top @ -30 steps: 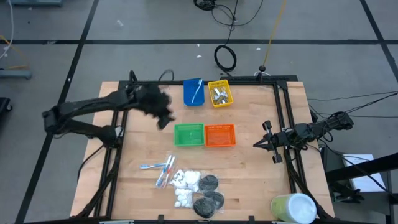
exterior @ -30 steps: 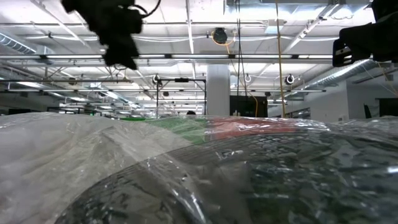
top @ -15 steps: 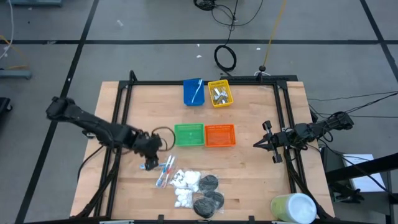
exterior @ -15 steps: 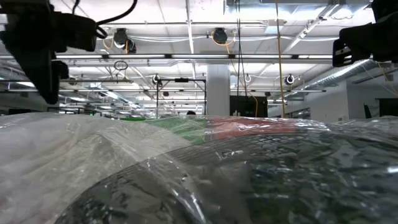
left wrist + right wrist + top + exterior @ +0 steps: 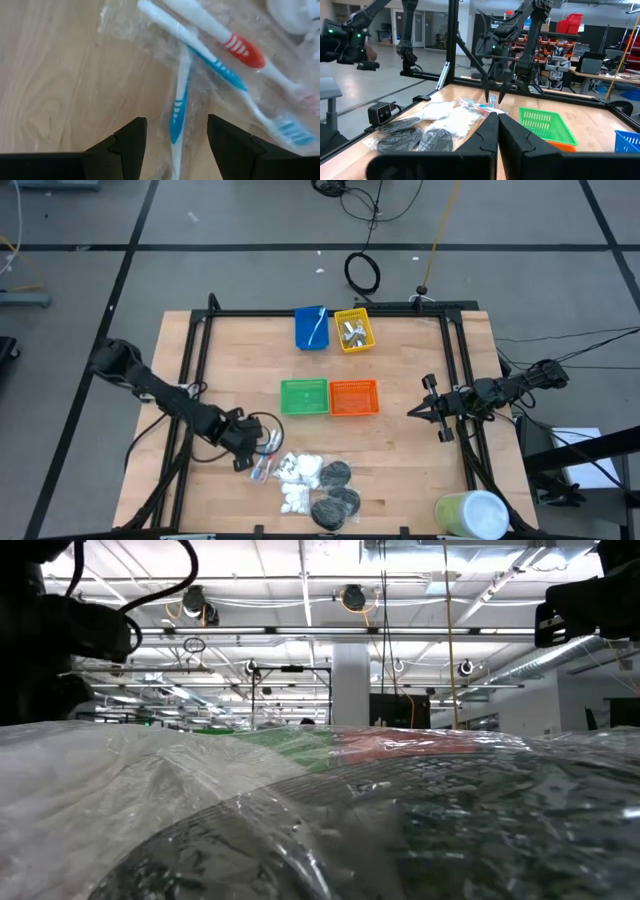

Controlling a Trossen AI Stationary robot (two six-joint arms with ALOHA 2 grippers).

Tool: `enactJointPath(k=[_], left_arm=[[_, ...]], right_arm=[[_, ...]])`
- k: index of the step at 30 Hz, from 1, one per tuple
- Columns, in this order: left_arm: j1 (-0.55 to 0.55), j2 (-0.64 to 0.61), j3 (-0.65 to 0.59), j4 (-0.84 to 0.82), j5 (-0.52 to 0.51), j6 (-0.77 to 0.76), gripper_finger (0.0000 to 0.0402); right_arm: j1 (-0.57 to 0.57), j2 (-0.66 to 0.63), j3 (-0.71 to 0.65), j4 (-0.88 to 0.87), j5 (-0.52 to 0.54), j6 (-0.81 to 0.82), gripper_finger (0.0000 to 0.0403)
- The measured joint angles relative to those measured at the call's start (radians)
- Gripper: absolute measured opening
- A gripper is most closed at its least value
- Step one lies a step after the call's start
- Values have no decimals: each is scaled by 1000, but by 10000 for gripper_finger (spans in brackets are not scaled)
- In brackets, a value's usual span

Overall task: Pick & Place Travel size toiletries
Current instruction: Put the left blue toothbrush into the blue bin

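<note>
Plastic-wrapped toothbrushes [image 5: 210, 65] lie on the wooden counter [image 5: 400, 450], directly under the left gripper [image 5: 175, 137].
Blue-handled brush sits between the half-open jaws, untouched; white puffy packets [image 5: 298, 470] and black discs [image 5: 335, 490] lie just beside; green bin [image 5: 303, 396] and orange bin [image 5: 353, 397] stand beyond; right gripper [image 5: 497, 125] waits at the counter's right edge, jaws closed together.
</note>
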Motion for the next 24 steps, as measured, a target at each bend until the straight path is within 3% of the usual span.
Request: enactJointPath(k=[16, 19, 24], left_arm=[[-2, 134, 6, 6, -9, 0, 202], [-2, 135, 5, 8, -8, -10, 173], [-2, 139, 2, 14, -63, -97, 88]], right_arm=[[0, 0, 0, 0, 0, 0, 0], [0, 0, 0, 0, 0, 0, 0], [0, 0, 0, 0, 0, 0, 0]])
